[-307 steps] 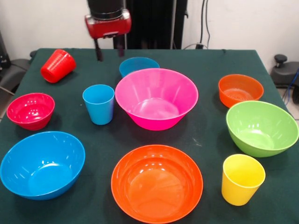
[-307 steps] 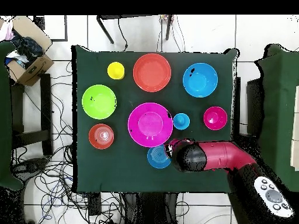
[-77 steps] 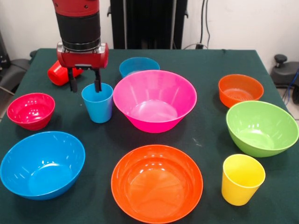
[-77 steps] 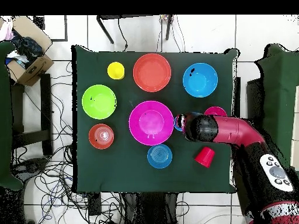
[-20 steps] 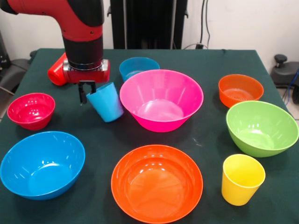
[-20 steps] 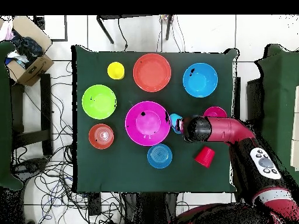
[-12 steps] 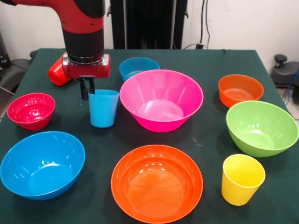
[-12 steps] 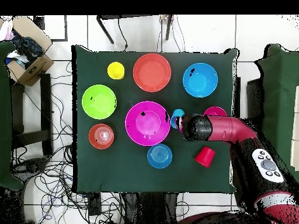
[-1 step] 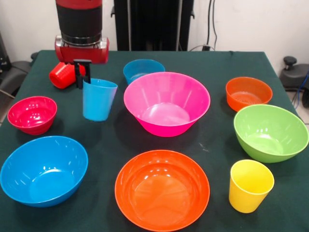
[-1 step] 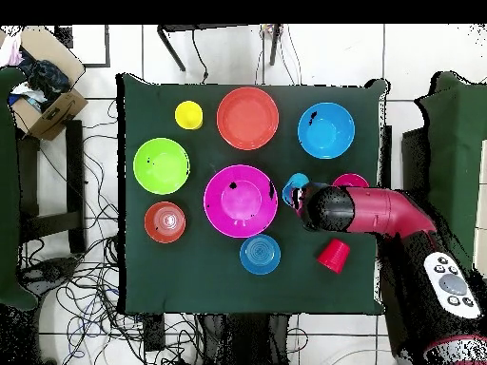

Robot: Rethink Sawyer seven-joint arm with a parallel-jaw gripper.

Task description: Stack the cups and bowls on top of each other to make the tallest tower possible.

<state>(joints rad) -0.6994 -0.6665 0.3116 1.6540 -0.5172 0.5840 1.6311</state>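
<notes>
- Claw [image 9: 82, 76] pinching the rim of the light blue cup [image 9: 98, 100], one finger outside the wall, the other hidden inside; cup upright, apparently lifted just off the green tabletop [image 9: 217, 65].
- In the front view, cup at 9 o'clock of the large pink bowl [image 9: 166, 102], close beside it but apart.
- Red cup [image 9: 62, 75] on its side behind the claw, at 11 o'clock of the light blue cup.
- Small red bowl [image 9: 32, 114] at 8 o'clock of the held cup.
- Small blue bowl [image 9: 143, 69] at 12 o'clock of the pink one.
- Nothing nested inside the pink bowl.
</notes>
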